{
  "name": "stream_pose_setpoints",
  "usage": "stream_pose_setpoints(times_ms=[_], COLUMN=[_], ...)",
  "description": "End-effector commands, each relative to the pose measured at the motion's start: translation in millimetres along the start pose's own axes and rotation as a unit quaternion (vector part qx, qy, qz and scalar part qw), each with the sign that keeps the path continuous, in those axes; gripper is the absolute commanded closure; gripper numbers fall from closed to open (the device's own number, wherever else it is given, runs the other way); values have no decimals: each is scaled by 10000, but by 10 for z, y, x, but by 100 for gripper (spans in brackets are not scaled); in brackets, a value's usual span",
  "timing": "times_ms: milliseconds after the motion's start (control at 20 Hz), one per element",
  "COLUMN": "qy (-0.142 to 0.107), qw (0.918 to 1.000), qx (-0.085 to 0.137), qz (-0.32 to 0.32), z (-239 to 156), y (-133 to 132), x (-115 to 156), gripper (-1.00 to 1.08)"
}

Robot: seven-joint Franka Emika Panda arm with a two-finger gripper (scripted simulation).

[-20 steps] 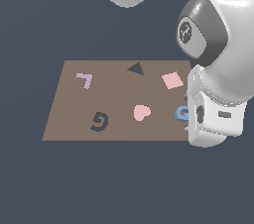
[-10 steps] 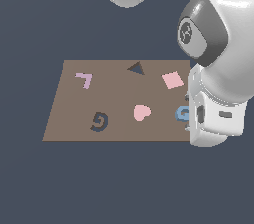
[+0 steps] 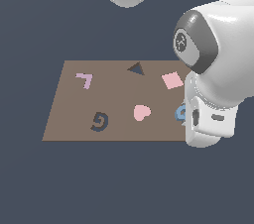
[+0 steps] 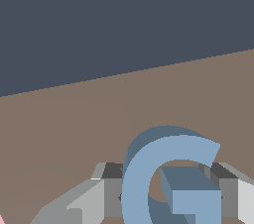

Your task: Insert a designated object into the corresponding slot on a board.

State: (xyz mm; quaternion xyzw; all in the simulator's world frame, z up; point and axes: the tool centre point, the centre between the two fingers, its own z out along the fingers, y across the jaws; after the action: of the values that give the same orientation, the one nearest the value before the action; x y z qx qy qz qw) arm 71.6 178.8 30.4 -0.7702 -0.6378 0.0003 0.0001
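Blue G piece (image 4: pixel 171 178): lies on the board (image 3: pixel 114 99) near its edge at the exterior view's right, between the fingers (image 4: pixel 74 200), which straddle it; whether they grip cannot be told. Slot (image 3: pixel 99 121): near the opposite edge, well apart. Advice: close squarely, lift level, match the curl before lowering.

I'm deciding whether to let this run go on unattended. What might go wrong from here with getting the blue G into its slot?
1. The hand straddles the blue G, but the wrist view does not show whether its fingers touch it; a lift may leave it behind.
2. The slot lies across the board, past the pink heart; a low carry might knock the heart.
3. The G must match the slot's orientation, or it may not drop in.
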Motion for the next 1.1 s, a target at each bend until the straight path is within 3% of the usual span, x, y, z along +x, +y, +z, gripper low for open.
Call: stream_pose_setpoints(times_ms=[0, 750, 1050], qy=[2, 0, 1], qw=[10000, 10000, 9994], qx=[-3, 0, 0], qz=[-1, 22, 332], z=[5, -26, -30], y=[1, 8, 106], x=[2, -3, -54], gripper=[108, 108, 108])
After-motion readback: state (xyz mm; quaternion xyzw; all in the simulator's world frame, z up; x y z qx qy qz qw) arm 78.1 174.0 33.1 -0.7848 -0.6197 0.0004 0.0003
